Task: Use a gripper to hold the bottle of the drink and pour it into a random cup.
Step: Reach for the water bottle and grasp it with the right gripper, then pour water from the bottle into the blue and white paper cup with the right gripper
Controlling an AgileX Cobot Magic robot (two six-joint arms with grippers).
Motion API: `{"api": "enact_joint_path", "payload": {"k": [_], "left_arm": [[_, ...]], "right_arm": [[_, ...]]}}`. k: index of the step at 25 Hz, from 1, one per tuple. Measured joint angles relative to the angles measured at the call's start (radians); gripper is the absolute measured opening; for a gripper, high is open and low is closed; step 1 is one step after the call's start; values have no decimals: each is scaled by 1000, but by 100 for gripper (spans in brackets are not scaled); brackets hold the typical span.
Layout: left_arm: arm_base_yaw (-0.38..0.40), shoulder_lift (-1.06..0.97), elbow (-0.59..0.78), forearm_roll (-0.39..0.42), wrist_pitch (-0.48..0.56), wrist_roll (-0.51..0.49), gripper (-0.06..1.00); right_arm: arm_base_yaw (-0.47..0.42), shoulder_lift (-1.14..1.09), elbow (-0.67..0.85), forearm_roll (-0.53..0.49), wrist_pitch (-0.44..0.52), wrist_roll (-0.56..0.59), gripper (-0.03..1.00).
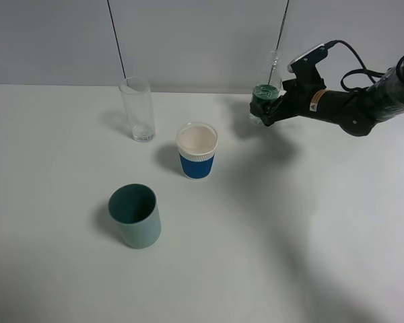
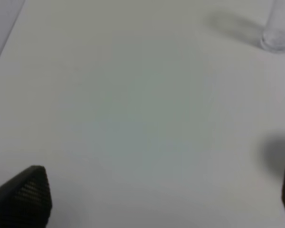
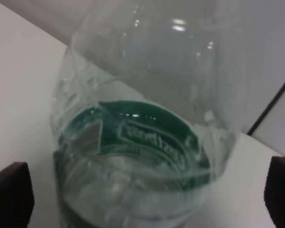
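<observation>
I see the paper cup [image 1: 196,152] on the table [image 1: 303,242], glass [image 1: 137,111] behind-left of it, plastic cup [image 1: 135,217] front-left, bottle [image 1: 266,91] behind-right.

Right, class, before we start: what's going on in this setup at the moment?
The right gripper is closed around the bottle of the drink at its green label, holding it upright near the back of the table. Nothing is being poured yet: the bottle is off to the side of the blue-sleeved paper cup, not over it. A teal cup and a tall clear glass stand apart. The left gripper is open.
</observation>
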Motion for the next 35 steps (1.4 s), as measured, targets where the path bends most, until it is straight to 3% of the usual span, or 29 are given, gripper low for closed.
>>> {"api": "enact_joint_path", "payload": {"k": [7, 9, 12, 13, 19, 26, 35], "left_arm": [[0, 0, 0, 0, 0, 0, 98], [0, 0, 0, 0, 0, 0, 98], [0, 0, 0, 0, 0, 0, 98], [0, 0, 0, 0, 0, 0, 98], [0, 0, 0, 0, 0, 0, 98], [0, 0, 0, 0, 0, 0, 98], [0, 0, 0, 0, 0, 0, 98]], "right_arm": [[27, 35, -35, -22, -25, 0, 93], [33, 38, -36, -25, -42, 0, 83], [42, 41, -36, -26, -54, 10, 58], [45, 41, -36, -25, -52, 17, 55], [53, 42, -36, -26, -49, 124, 55], [71, 40, -36, -61, -47, 153, 55], [114, -80, -10, -97, 39, 193, 55]]}}
